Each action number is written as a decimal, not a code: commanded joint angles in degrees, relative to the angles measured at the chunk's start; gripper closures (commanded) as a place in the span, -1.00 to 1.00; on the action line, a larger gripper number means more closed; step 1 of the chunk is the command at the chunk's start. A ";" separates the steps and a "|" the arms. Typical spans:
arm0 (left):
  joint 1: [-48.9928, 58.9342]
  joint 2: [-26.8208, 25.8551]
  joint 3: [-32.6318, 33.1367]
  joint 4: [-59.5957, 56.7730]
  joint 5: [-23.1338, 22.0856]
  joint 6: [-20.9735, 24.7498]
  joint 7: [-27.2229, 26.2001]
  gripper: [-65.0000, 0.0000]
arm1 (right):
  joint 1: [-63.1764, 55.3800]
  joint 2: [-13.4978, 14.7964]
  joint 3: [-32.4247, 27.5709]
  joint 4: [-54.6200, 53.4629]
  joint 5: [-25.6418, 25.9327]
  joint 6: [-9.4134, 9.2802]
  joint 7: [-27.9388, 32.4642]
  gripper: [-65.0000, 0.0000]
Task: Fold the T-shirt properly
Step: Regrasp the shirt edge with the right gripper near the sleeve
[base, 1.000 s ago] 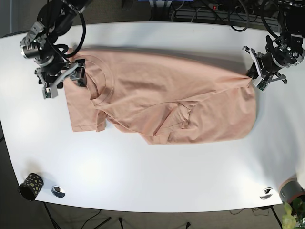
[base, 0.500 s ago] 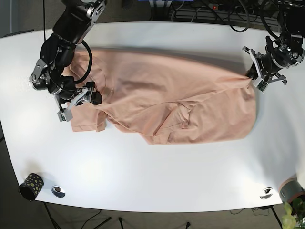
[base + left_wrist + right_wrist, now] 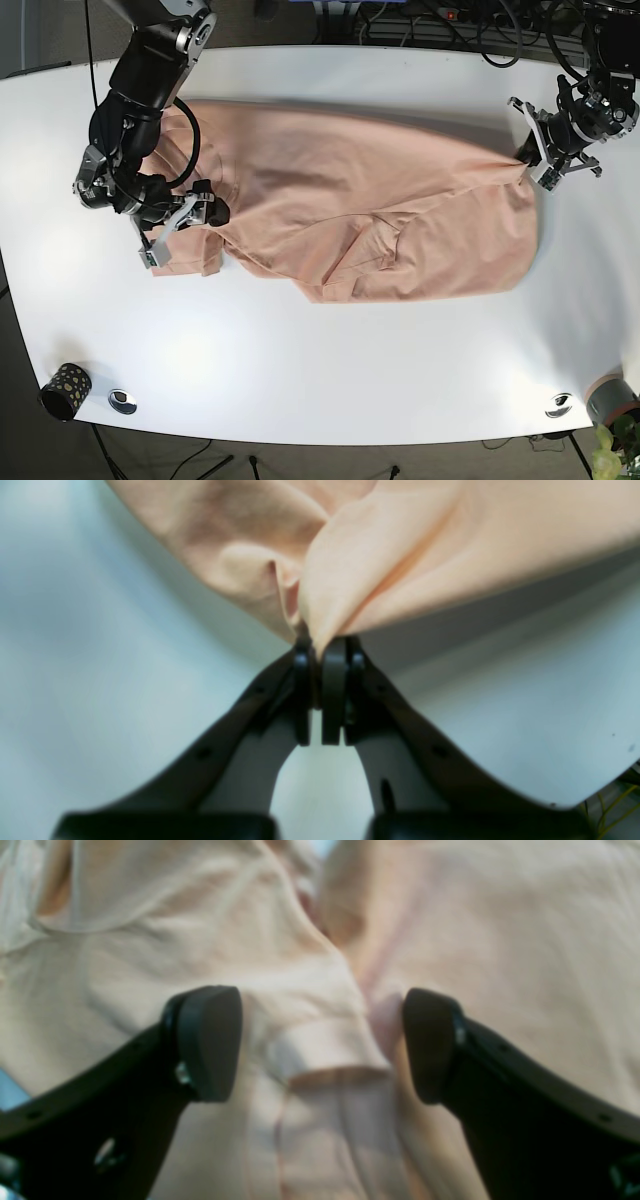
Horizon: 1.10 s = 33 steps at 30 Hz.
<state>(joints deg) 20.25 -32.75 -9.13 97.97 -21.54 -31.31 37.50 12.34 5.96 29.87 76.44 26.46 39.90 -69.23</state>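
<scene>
Right hand (image 3: 182, 222) just slid down from the collar to the shoulder, fingers spread; left hand (image 3: 527, 160) keeps pinching the peach cotton T-shirt (image 3: 350, 210) hem. Shoulder grab looks next.

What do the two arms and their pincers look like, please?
Both arms are black with grey metal parts and black cables looped along them. The left pincer has two matte black curved fingers ending in flat narrow pads. The right pincer has the same black curved fingers, with rounded pads and small silver screws. No markings are readable.
</scene>
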 commanded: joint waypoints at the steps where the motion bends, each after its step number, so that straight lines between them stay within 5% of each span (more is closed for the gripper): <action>1: -0.34 -1.05 -0.59 0.97 -0.48 0.32 -1.06 1.00 | 1.07 -0.37 0.15 1.05 1.19 0.10 0.70 -0.43; 7: -0.43 -1.05 -0.59 0.97 -0.48 0.32 -1.06 1.00 | 1.07 -0.64 -0.02 0.87 0.93 0.10 0.79 -0.33; 14: -0.43 -1.05 -0.59 0.97 -0.48 0.32 -1.06 1.00 | 1.07 -0.73 -0.11 1.23 1.19 0.10 0.79 0.94; 15: -0.43 -1.05 -0.59 0.97 -0.48 0.32 -1.06 1.00 | 1.07 -0.73 -0.11 1.23 1.19 0.10 0.79 1.00; 20: -0.43 -1.05 -0.68 0.97 -0.48 0.32 -1.06 1.00 | -0.51 -0.37 0.24 3.60 1.81 0.10 0.44 1.00; 26: -0.51 -1.14 -0.68 4.75 -0.39 0.41 -0.97 1.00 | -7.99 1.38 0.15 18.19 9.10 0.10 0.44 1.00; 33: -3.15 -1.23 -2.61 8.18 -0.48 -0.03 5.19 1.00 | -15.46 4.81 0.33 30.59 9.63 0.10 0.44 1.00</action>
<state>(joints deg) 18.13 -32.75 -10.50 104.66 -21.96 -31.64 42.78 -3.53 8.82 29.93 103.42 34.83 39.92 -70.06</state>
